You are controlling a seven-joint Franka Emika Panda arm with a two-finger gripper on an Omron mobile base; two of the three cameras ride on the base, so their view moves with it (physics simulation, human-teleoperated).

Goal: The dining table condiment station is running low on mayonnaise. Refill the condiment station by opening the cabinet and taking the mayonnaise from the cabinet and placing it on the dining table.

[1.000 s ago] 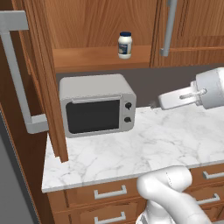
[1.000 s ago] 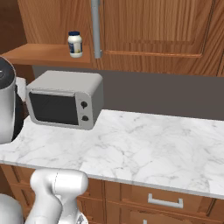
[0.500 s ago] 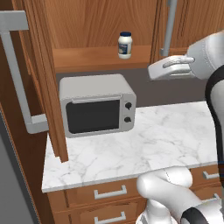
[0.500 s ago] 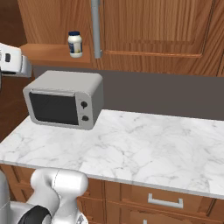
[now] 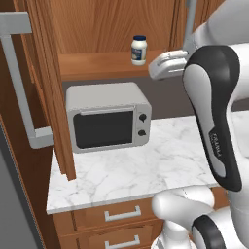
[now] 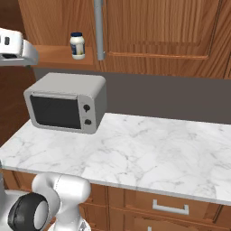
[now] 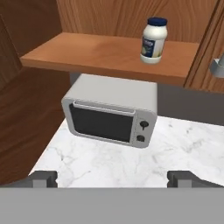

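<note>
In the left base view, the mayonnaise (image 5: 139, 49) stands upright on the cabinet's (image 5: 112, 29) open lower shelf: a small whitish jar with a dark navy lid and a faint label. The cabinet door (image 5: 46, 87) hangs swung open at the left, its long grey bar handle (image 5: 19, 82) facing the camera. The gripper (image 5: 165, 65) sits just right of the jar at shelf height, apart from it. Below, a grey microwave (image 5: 108, 115) rests on the marble counter (image 5: 146, 170).

In the right base view, the jar (image 6: 77, 45) stands near the shelf's right end, beside a closed door's vertical handle (image 6: 99, 29). The white hand (image 6: 13, 47) is at the left edge.

In the hand view, the jar (image 7: 153, 40) stands upper right on the shelf, above the microwave (image 7: 111, 116). The two fingertips (image 7: 43, 178) stand wide apart, with nothing between them.
</note>
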